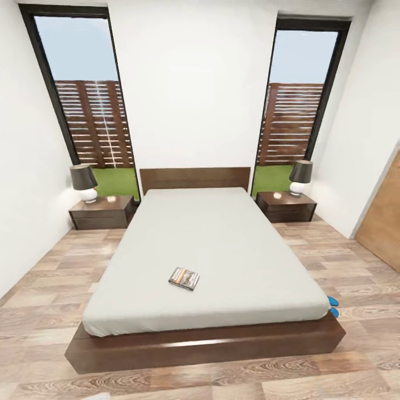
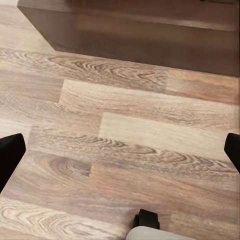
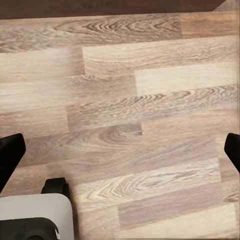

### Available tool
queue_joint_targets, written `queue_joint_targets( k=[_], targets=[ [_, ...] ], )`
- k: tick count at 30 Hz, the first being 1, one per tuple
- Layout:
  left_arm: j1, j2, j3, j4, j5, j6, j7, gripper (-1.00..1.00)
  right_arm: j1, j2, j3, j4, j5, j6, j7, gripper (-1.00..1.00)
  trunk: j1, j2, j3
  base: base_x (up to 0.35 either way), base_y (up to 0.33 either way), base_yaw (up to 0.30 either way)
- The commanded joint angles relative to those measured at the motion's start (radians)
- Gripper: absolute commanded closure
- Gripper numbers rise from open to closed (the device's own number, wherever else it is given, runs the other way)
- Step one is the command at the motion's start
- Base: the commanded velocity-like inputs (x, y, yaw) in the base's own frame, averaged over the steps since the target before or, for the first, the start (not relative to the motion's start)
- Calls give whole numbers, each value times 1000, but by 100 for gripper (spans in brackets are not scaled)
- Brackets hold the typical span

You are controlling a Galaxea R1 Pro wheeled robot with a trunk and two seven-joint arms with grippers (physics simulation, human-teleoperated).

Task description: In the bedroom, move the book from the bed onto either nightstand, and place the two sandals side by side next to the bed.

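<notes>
Bare plank floor [image 2: 125, 130] lies under both claws, left claw [image 2: 120, 147] and right claw [image 3: 120, 150] spread apart and empty. No step is done, by my judgement: the book [image 1: 184, 278] lies on the bed [image 1: 222, 244] near its foot, both nightstands, left [image 1: 101, 212] and right [image 1: 286, 206], unreached. Blue sandals [image 1: 333, 304] peep out at the bed's near right corner, unarranged.

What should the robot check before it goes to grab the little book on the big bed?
1. Small dark paperback book lies flat on the off-white mattress, near the foot end: ok.
2. Dark brown wood nightstands flank the headboard; each top holds a lamp and a small object beside some bare room: ok.
3. Left gripper open, nothing between its fingers: ok.
4. Right gripper open, above bare plank floor: ok.
5. Bright blue sandals peek out past the bed's right foot corner; whether side by side: cannot tell.
</notes>
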Motion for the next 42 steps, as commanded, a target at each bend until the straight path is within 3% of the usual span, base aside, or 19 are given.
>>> queue_joint_targets(
  k=[1, 24, 42],
  targets=[
    [-1, 0, 1, 1, 1, -4, 2, -100, -1, 1, -8, 1, 10, -4, 3, -100, 1, -2, -2, 140, 0, -217],
    [-1, 0, 1, 1, 1, -4, 2, -100, -1, 2, -7, 0, 9, -4, 3, -100, 1, -2, -3, 106, 0, -49],
    [-1, 0, 1, 1, 1, -4, 2, -100, -1, 2, -7, 0, 10, -4, 3, -100, 1, -2, -21, 8, -92, 111]
  ],
)
